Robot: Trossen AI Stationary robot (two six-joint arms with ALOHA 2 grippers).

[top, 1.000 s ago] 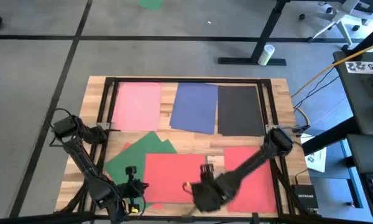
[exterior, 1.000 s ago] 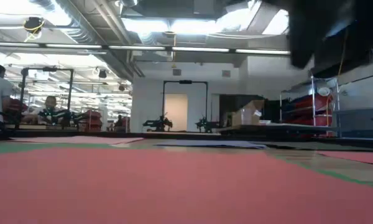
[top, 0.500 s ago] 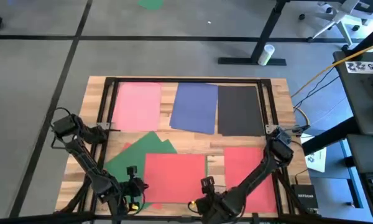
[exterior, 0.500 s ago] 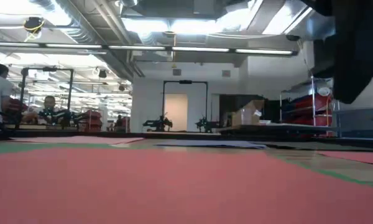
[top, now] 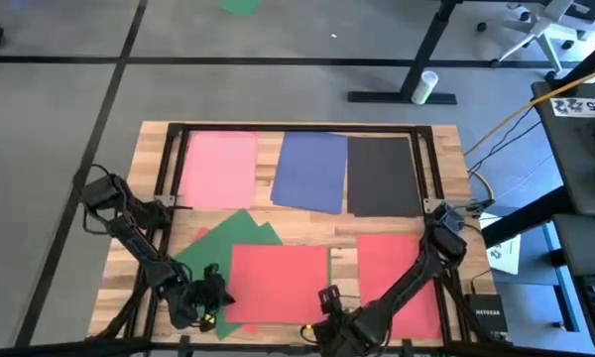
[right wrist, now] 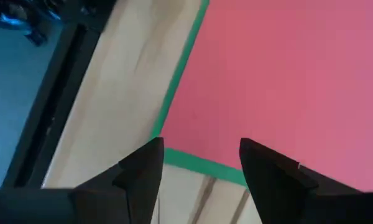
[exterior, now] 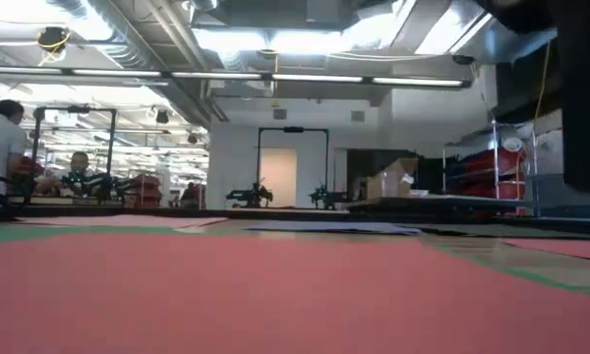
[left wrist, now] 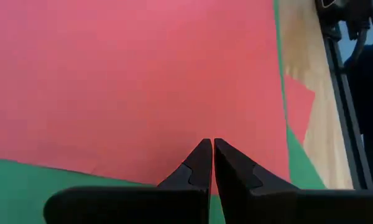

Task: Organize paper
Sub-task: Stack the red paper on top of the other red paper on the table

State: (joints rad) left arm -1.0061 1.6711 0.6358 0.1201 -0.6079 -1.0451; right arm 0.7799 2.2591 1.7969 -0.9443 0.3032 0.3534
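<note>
Red paper (top: 278, 281), left hand (left wrist: 209, 149) closed

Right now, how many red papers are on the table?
3 flat red construction-paper sheets: one near the table's front middle, lying over green sheets; another at front right; a third sticking out from under the green sheets. More may hide underneath.

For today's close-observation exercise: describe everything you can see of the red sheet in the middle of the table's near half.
The red sheet is a thin, flat rectangle of plain, matte paper, lying flat on the wooden table. It overlaps the green sheets beneath it, whose edges show past its left side. The left gripper sits at its left edge with fingers shut, their tips over the red surface in the wrist view. The right gripper is near its lower right corner, open.
</note>
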